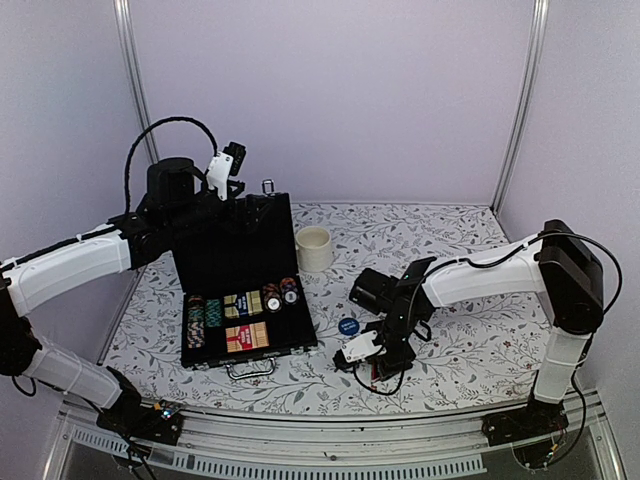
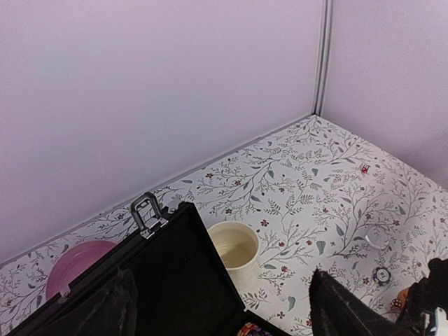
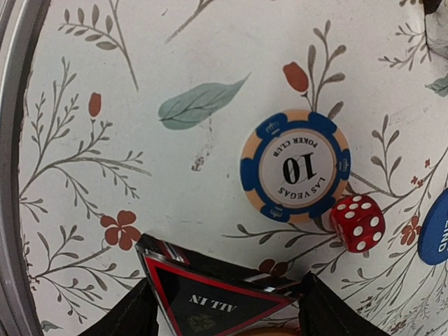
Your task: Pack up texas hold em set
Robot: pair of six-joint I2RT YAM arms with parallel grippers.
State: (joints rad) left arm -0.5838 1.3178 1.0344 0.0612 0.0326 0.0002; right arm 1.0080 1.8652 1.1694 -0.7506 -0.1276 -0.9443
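The black case (image 1: pixel 240 262) lies open with its lid upright, and striped chips (image 1: pixel 203 318) and card decks (image 1: pixel 245 336) sit in its tray. My left gripper (image 1: pixel 228 166) hovers open over the lid's top edge (image 2: pixel 168 231), with nothing between its fingers (image 2: pixel 343 308). My right gripper (image 3: pixel 224 315) is low over the table, right of the case. Its fingers (image 3: pixel 126 315) are closing around a black triangular "ALL IN" marker (image 3: pixel 210 294) lying on the cloth. Just beyond it are a blue "10" chip (image 3: pixel 295 165), a red die (image 3: pixel 357 222) and a blue round button (image 1: pixel 348 326).
A cream mug (image 1: pixel 314 248) stands right of the case lid. A pink dish (image 2: pixel 73 267) lies behind the case by the back wall. Another red die (image 2: pixel 364 169) sits far right. The floral cloth (image 1: pixel 470 330) covers the table, with walls on three sides.
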